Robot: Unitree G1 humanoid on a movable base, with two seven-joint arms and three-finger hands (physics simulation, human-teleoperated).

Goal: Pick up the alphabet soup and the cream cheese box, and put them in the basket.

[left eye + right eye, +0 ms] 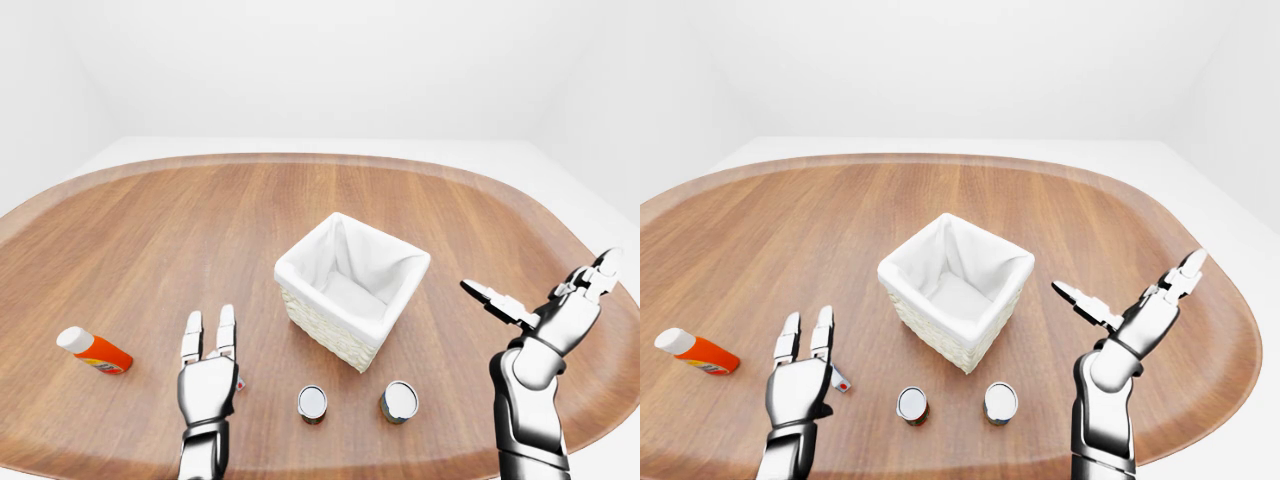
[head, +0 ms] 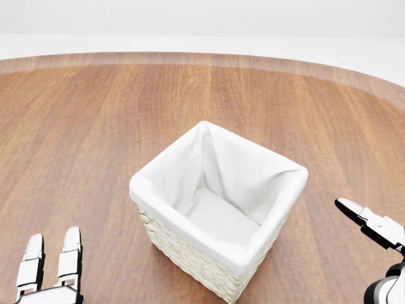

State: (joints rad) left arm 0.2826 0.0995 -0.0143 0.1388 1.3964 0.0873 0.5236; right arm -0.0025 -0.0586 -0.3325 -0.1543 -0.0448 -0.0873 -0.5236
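A white-lined wicker basket (image 1: 352,290) stands at the middle of the oval wooden table (image 1: 150,230). Below it in the left-eye view stand two silver-lidded cans, one on the left (image 1: 312,402) and one on the right (image 1: 399,401); which one is the alphabet soup I cannot tell. My left hand (image 1: 210,335) hovers flat and open left of the cans. A small pale box corner (image 1: 841,381) peeks out beside its palm, and the rest is hidden. To the right of the basket my right hand (image 1: 540,300) is raised, open and empty.
An orange bottle with a white cap (image 1: 93,351) lies on its side at the far left of the table. The table's curved edge runs close under the cans and both arms. White floor and walls surround the table.
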